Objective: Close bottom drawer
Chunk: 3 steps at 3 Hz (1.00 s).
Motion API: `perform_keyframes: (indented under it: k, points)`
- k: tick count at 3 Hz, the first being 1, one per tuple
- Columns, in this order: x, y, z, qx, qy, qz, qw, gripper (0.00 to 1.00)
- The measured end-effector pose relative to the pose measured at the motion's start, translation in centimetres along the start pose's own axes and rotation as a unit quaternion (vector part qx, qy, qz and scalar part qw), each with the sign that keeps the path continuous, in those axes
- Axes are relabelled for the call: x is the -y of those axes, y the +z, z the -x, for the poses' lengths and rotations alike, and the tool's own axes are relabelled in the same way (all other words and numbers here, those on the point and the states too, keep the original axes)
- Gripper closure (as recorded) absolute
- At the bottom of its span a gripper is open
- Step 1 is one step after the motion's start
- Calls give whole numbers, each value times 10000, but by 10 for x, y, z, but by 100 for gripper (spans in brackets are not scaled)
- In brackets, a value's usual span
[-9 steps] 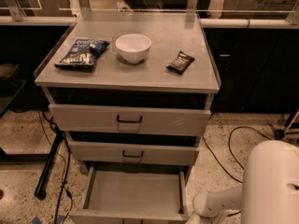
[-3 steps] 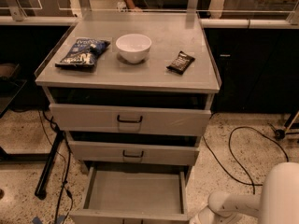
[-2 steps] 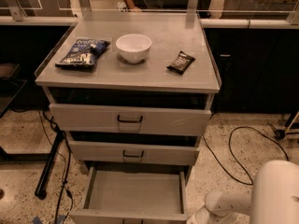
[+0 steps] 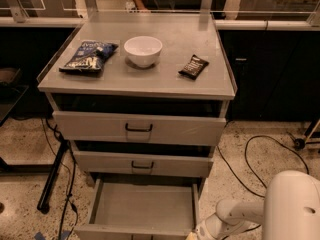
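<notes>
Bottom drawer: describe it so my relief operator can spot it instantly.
Find the grey cabinet with a bowl on top. The bottom drawer is the lowest of three, the gripper near its front right corner. Only it is pulled far out, tray exposed.

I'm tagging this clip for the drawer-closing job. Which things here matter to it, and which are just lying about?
For the job: bottom drawer, pulled open; pincer, at the picture's bottom edge by that drawer's front right corner.
Lying about: chip bag, white bowl, dark snack bar, all on the cabinet top.
</notes>
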State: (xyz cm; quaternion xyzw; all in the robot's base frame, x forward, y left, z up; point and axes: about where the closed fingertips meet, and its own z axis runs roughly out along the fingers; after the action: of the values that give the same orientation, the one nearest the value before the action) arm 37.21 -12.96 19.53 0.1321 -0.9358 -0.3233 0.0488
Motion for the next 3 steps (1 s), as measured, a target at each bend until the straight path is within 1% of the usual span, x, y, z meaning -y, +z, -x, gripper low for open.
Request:
perform_keyframes:
  k: [1,2,3]
  points:
    - [6,-2,20,243,152,-110,9995,100]
    - [9,0,29,355,221,-176,9990,100]
    - [10,-1,40,497,244,-180,9983,100]
